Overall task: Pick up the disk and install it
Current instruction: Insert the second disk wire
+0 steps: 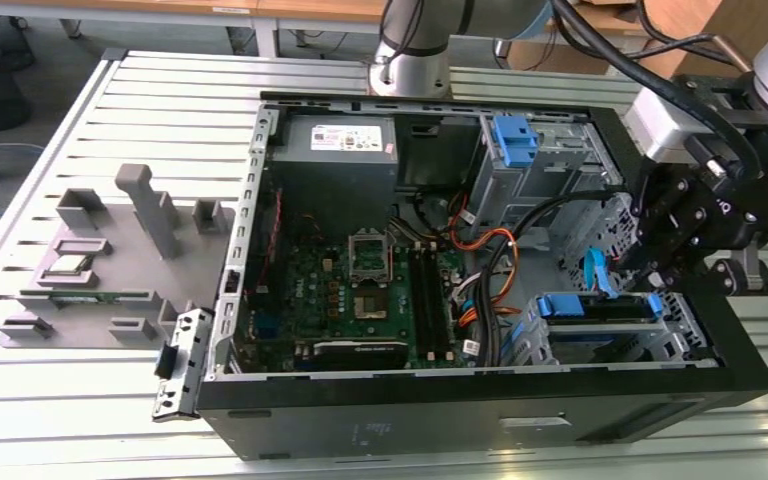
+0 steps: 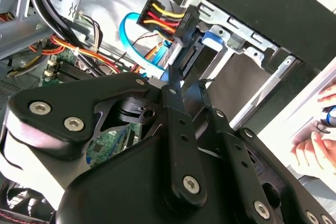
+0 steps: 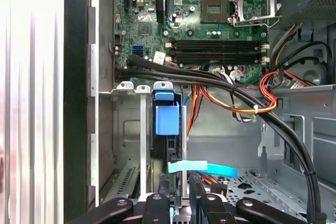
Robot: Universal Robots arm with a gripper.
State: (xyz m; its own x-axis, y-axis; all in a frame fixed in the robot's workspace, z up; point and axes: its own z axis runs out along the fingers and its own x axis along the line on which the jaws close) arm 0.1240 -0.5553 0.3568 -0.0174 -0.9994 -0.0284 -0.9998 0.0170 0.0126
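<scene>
Disk [image 3: 167,129] sits edge-on in its bay; label hidden. Gripper [image 2: 181,85] linkage covers the jaw tips.

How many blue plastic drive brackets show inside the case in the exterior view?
2. One blue bracket sits in the far drive cage; a second blue bracket lies in the near bay at the exterior view's right. Cables may hide others.

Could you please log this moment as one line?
gripper: over drive bay | disk: seated upright in bay | cables: near disk
</scene>
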